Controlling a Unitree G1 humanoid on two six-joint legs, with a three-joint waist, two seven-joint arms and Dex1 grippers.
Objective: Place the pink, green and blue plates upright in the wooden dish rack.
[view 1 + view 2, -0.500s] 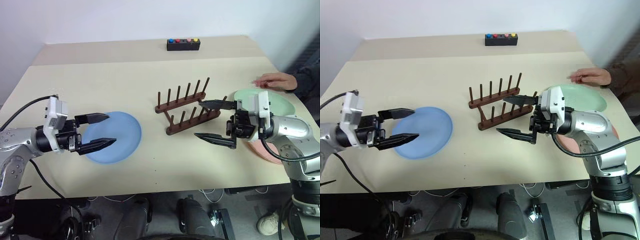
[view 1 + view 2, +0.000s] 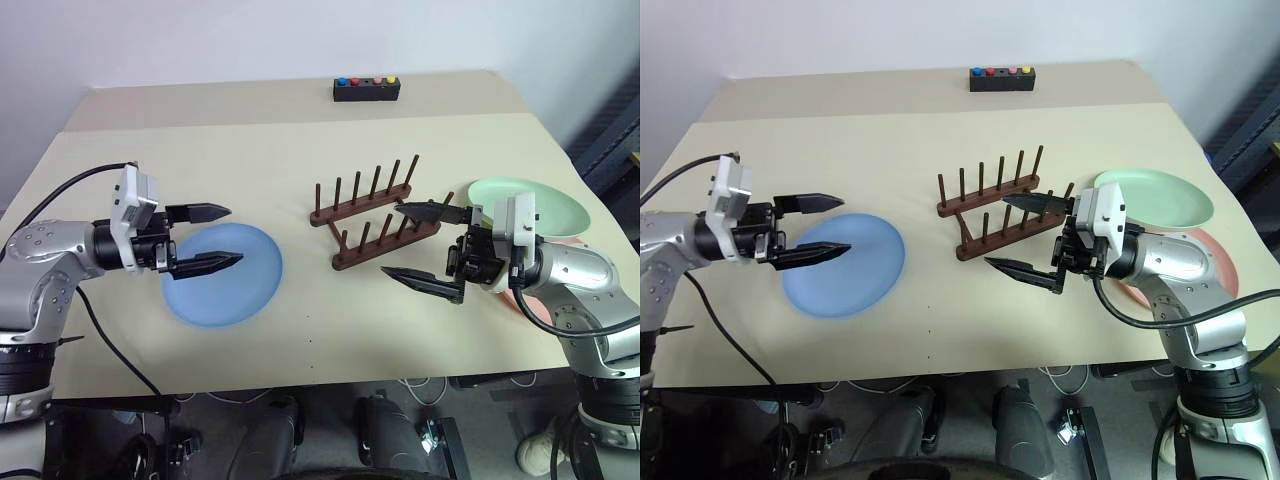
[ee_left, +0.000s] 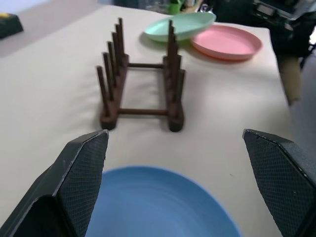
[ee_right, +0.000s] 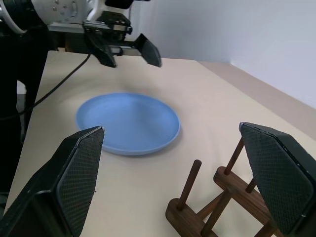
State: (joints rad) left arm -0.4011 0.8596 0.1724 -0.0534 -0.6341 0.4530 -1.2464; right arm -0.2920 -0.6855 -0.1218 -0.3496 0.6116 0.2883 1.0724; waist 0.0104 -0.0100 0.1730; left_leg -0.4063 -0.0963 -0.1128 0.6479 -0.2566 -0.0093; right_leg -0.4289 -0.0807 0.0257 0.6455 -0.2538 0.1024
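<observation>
Since half a second ago, the left gripper point(image 2: 200, 238) has moved level a little toward the centre of the head view, and it still hangs over the far-left part of the blue plate point(image 2: 224, 274); the person's hand that lay at the right edge by the green plate has gone. Both fingers of that left claw stand wide apart and hold nothing. The right gripper point(image 2: 430, 247) has kept its place; its fingers too are spread wide and empty, one over the near end of the wooden dish rack point(image 2: 372, 214), the other lower, beside the rack's near rail.

Outward from there: the blue plate lies flat, left of centre, well apart from the rack. The green plate point(image 2: 535, 205) sits at the right, overlapping the pink plate point(image 3: 227, 42), which lies partly behind the right arm. A small black button box point(image 2: 367, 89) rests at the top of the table point(image 2: 240, 150).

No plate is in the rack yet, so the task looks barely begun; the step in hand seems to be the approach to a first plate. Next, a claw would need to come down onto a plate's rim, close on the thin edge, then tip it upright between pegs.
</observation>
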